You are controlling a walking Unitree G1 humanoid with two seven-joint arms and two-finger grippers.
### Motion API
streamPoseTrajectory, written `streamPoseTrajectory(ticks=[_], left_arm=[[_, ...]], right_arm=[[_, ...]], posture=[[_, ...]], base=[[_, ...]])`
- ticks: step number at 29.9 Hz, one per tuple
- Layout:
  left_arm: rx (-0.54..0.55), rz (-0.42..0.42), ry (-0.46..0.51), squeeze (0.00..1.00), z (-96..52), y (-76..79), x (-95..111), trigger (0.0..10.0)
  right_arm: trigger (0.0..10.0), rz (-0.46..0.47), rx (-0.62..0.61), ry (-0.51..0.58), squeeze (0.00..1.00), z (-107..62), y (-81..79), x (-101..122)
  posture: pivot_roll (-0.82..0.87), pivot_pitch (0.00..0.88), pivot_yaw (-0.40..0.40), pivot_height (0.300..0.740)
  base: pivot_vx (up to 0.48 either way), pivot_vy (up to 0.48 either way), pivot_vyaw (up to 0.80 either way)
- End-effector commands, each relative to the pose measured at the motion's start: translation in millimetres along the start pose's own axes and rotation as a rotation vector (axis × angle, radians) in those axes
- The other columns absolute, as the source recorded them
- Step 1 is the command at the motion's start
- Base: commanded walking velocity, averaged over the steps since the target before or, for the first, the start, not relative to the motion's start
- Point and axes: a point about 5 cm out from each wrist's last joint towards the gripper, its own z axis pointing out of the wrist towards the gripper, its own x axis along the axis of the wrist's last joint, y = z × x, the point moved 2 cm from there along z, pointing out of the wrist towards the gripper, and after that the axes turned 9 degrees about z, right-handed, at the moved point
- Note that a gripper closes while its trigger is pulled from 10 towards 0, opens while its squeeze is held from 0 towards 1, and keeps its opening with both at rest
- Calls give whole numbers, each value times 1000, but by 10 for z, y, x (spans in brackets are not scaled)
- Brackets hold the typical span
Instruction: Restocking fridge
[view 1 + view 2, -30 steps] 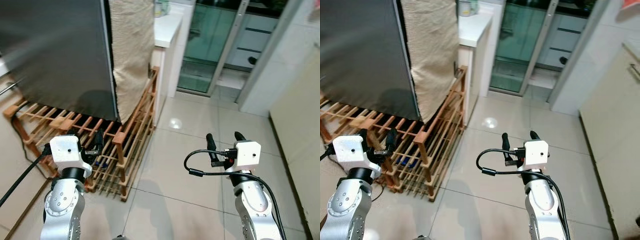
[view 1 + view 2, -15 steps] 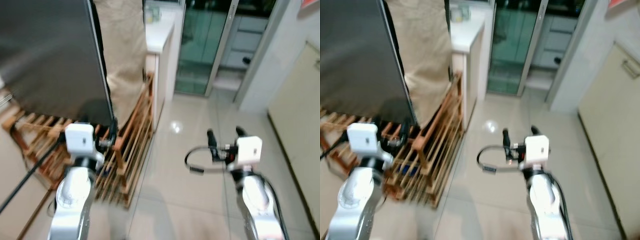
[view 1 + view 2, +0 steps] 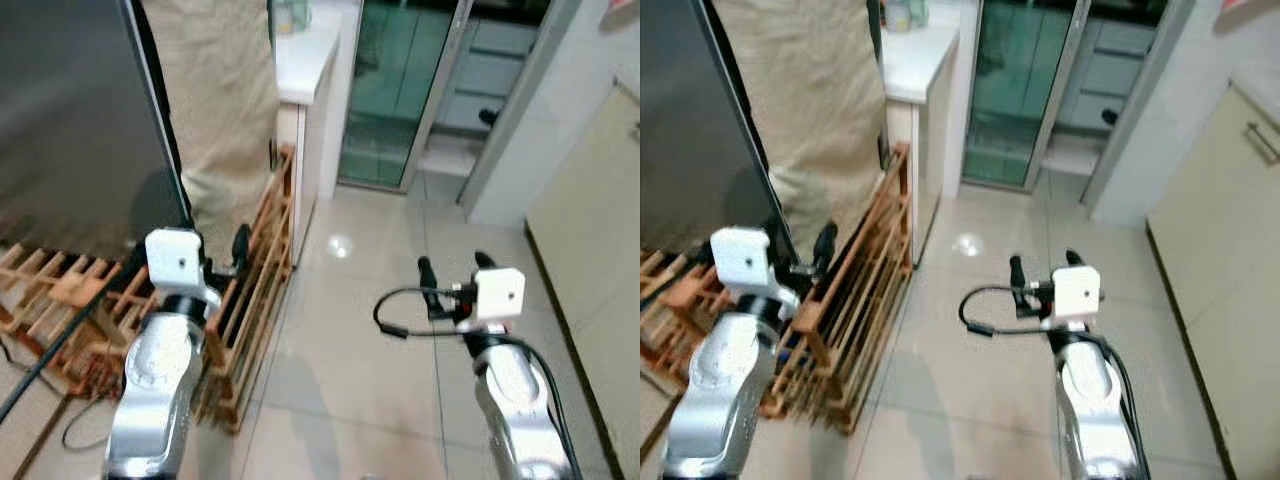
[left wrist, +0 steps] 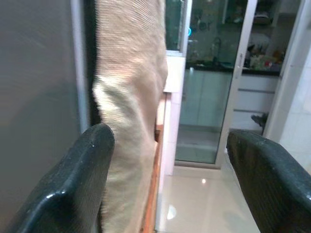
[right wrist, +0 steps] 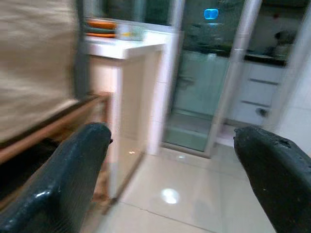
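Standing on the shiny tiled floor point(image 3: 330, 370), the robot holds both arms up in front of it. The left pincer point(image 3: 215, 255) is at about 9 o'clock in the head view, close to the dark fridge point(image 3: 70, 120). In the left wrist view its two black fingers point(image 4: 73, 194) are spread wide apart, and nothing is between them. The right pincer point(image 3: 455, 268) is at about 4 o'clock, out over the bare floor. Its fingers point(image 5: 63, 179) are wide apart too, and it holds nothing. A black cable point(image 3: 400, 312) loops beside it.

The fridge is big and grey and sits at about 10 o'clock, with its door shut. A tan cloth point(image 3: 215, 90) hangs down just beside it, at about 11 o'clock. Under the fridge and the cloth is a wooden slat rack point(image 3: 250, 290), and the left pincer is right in front of the rack's corner. Something blue lies low in the rack, but it is too small to tell what it is.

Behind the cloth is a white worktop point(image 3: 305, 50) with a jar or two on it, blurry. At 12 o'clock is a glass sliding door point(image 3: 395, 90) with a pale frame. A cream cupboard point(image 3: 1230, 220) stands at about 3 o'clock.
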Motion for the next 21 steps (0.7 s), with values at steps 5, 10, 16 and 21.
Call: streamPoseTrajectory(ticks=[5, 10, 16, 21], left_arm=[[39, -22, -5, 0, 318, -12, 74, 10000], [42, -32, -5, 0, 561, 82, 124, 10000], [124, 4, -42, 0, 742, -12, 80, 10000], [199, 3, -48, 0, 758, -85, 64, 10000]], right_arm=[[10000, -8, -4, -1, 0, 61, 40, 1], [10000, -6, 11, -1, 0, 87, 7, -5], [10000, -7, 12, 0, 0, 90, 16, -3], [10000, -8, 15, -8, 0, 52, 15, -27]], posture=[[-28, 0, -44, 740], [-37, 0, -44, 740], [-53, 0, -40, 740], [-63, 0, -39, 740]], base=[[0, 0, 0], [0, 0, 0], [0, 0, 0], [0, 0, 0]])
